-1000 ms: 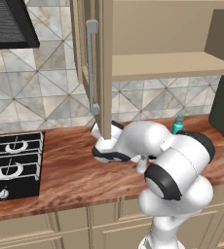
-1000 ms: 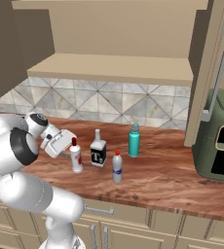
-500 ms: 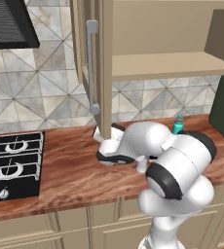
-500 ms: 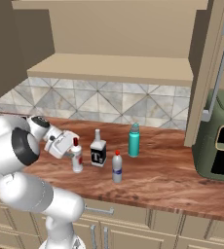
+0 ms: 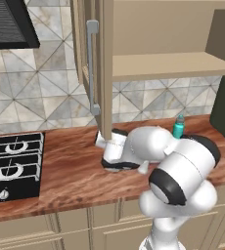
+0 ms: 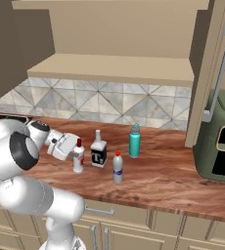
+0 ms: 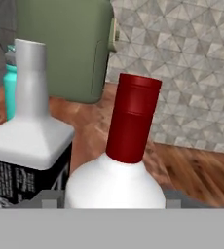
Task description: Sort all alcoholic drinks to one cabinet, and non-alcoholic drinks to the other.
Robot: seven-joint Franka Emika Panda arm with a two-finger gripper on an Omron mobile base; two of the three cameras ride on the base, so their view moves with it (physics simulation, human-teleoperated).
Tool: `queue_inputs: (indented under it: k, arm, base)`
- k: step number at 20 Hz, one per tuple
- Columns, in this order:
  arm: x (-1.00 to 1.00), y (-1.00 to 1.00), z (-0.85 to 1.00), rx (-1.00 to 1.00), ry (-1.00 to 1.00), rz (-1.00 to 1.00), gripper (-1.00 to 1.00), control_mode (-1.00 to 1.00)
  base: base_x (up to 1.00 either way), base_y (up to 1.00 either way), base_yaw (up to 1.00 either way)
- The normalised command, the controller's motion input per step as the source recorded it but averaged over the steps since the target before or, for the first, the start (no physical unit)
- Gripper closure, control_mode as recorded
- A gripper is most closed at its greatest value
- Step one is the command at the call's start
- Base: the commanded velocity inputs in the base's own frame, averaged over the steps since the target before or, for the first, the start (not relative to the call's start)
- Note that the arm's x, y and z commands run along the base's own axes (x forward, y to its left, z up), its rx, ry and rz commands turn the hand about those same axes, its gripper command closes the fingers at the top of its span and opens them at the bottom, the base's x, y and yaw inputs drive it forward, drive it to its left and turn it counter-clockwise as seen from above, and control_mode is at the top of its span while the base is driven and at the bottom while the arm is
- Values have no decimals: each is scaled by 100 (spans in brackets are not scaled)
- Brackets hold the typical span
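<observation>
Hand (image 6: 75,155) has pushed in around the slender white bottle (image 6: 78,157) and its fingers, wide a second ago, are drawing in on the body — I cannot tell whether they grip yet. Above, the open wall cabinet (image 6: 109,68) offers a bare shelf. On the bench (image 6: 173,180) the white bottle stands upright just beside the squarish T-label bottle (image 6: 99,150); the small blue-label bottle (image 6: 117,167) and teal bottle (image 6: 134,140) wait nearby — sorting looks barely begun.
</observation>
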Motion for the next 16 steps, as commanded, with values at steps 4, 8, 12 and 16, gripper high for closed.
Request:
queue_inputs:
  k: [4,8,12,16]
  arm:
    - [-8,-5,12,-1,0,10,100,-100]
    - [-30,-4,54,0,0,13,100,-100]
    - [-29,0,50,0,0,14,100,-100]
    - [-29,-4,35,0,0,14,100,-100]
  base:
    - [0,0,0]
    - [0,0,0]
    - [0,0,0]
    - [0,0,0]
